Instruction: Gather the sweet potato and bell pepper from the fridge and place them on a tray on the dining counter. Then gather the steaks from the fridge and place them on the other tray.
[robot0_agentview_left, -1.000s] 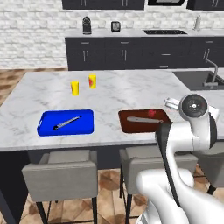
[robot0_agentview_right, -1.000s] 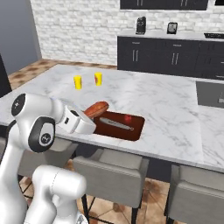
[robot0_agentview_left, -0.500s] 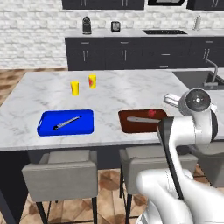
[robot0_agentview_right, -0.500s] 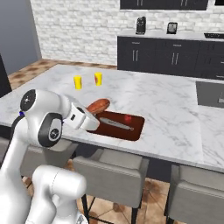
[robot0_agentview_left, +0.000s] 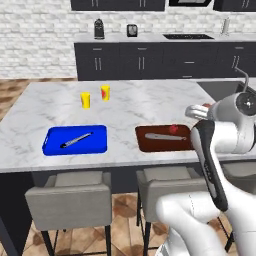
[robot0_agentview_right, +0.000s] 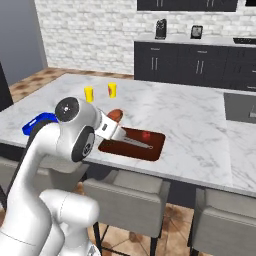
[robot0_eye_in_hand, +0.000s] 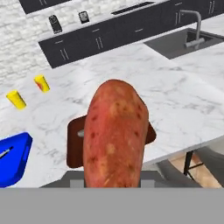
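The gripper (robot0_agentview_right: 116, 126) is part-way closed around the sweet potato (robot0_eye_in_hand: 114, 135), a long reddish-brown tuber with pale flecks that stands lengthwise between the jaws and juts well past them; in the hand view the grey finger tips show on either side of it. In the right base view the sweet potato's end pokes out beyond the white hand, held in the air and showing just past the far left corner of the brown tray (robot0_agentview_right: 155, 146), not touching it. That brown tray lies on the dining counter (robot0_agentview_right: 185, 120), close to the counter's near edge, and holds the bell pepper (robot0_agentview_right: 146, 135), small and red, toward the tray's far side, with a grey knife (robot0_agentview_right: 134, 143) lying across the tray just beside the pepper. To the left of the brown tray, well apart on the same marbled top, sits a blue tray (robot0_agentview_left: 75, 140) with a second grey utensil (robot0_agentview_left: 77, 139) lying in it. Farther back from the brown tray, toward the counter's middle, stand two small yellow cups (robot0_agentview_left: 85, 100), near each other. Grey stools (robot0_agentview_left: 69, 201) are tucked under the counter's near edge, below the trays.
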